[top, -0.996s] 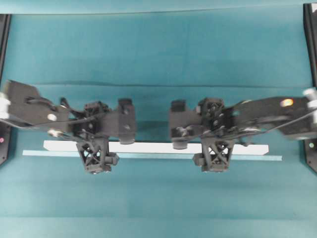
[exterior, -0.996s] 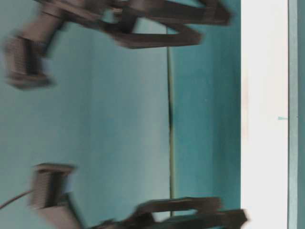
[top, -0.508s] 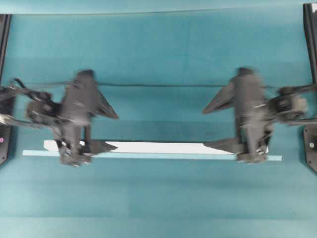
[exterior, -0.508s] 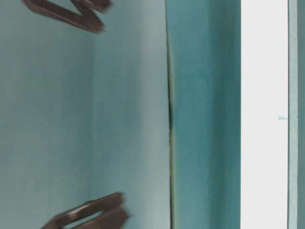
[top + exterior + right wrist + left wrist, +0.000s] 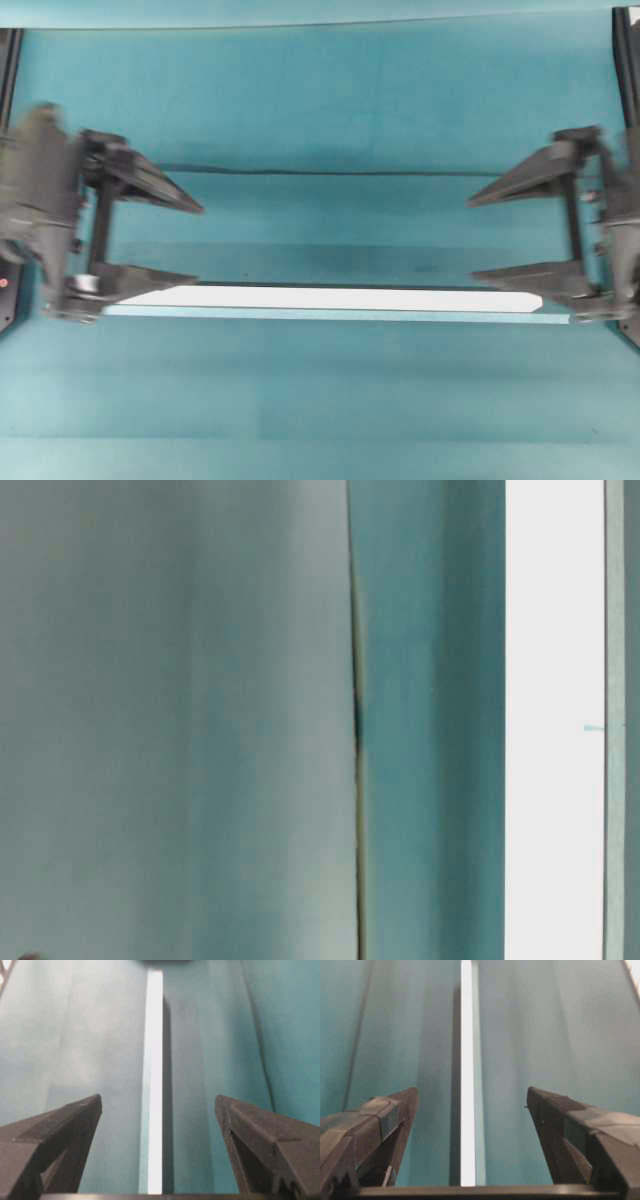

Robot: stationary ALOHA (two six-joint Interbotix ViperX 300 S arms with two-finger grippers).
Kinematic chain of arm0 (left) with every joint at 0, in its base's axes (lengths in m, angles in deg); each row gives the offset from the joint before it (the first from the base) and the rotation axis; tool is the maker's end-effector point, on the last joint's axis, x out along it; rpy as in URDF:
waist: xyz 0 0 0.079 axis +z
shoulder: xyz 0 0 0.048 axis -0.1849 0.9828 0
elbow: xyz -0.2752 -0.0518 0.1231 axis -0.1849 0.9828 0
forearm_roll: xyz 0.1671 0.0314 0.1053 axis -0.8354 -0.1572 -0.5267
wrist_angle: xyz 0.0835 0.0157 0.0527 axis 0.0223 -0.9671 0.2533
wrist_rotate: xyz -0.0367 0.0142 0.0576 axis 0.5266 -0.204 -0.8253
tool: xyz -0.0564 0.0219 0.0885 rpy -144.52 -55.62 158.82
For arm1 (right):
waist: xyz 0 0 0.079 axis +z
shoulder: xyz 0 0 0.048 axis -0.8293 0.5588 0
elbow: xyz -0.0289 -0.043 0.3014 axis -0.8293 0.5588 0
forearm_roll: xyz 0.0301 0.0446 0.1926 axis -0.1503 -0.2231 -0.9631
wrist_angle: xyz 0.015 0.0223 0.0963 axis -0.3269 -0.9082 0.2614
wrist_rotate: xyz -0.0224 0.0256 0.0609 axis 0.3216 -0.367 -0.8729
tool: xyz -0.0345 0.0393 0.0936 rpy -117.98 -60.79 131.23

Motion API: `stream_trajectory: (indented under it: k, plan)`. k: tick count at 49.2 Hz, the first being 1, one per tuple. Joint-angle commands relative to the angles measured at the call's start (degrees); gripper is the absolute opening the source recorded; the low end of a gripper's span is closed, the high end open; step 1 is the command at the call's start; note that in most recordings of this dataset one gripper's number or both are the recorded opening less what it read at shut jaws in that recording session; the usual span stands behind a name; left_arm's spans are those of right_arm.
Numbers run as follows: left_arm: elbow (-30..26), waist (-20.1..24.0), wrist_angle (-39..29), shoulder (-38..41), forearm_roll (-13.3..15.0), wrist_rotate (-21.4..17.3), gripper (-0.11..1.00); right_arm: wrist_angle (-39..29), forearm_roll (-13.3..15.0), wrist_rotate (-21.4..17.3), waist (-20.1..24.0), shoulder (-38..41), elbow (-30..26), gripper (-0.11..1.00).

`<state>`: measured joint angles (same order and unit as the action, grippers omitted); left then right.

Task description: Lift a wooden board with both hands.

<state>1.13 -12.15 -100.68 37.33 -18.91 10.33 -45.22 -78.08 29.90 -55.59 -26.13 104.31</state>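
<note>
The board [image 5: 340, 298] is being shown lying flat on the teal table [image 5: 320, 400], running from 9 o'clock to 3 o'clock across the overhead view, just below centre. A thinner teal strip [image 5: 330, 315] is lying along its 6 o'clock edge, touching or just beside it; which one cannot be told.

The left gripper [image 5: 145, 238] is being held at 9 o'clock, at the board's left end, and the right gripper [image 5: 525, 232] at 3 o'clock, at its right end. Both are being kept spread wide, with nothing pinched. In each wrist view the board [image 5: 466, 1070] [image 5: 154, 1075] is seen running straight away between the 2 fingers, with clear teal gaps on both sides, so no contact is being made.

In the overhead view, 1 finger [image 5: 140, 283] of the left gripper is overlapping the board's end; whether it is above or beside cannot be told because of blur.

Judged from this, the task is at its end: the board is no longer being gripped or raised. What is left, seemingly, is for both grippers to be drawn further away from the board.
</note>
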Motion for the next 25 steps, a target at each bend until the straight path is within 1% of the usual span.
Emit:
stream_trajectory:
  k: [1,13,25]
  plan:
    - [0.0,-0.4,1.7,-3.2,-0.1,0.2,0.96,0.4,-0.2,-0.6,-0.1,-2.3,0.4,0.93]
    - [0.6,-0.1,2.7,-10.6,-0.1,0.1,0.96,0.5,-0.2,-0.6,-0.2,-8.3,1.1,0.93]
    - [0.6,0.1,2.7,-12.4,-0.1,0.0,0.96,0.6,-0.2,-0.6,-0.9,-10.0,2.6,0.93]
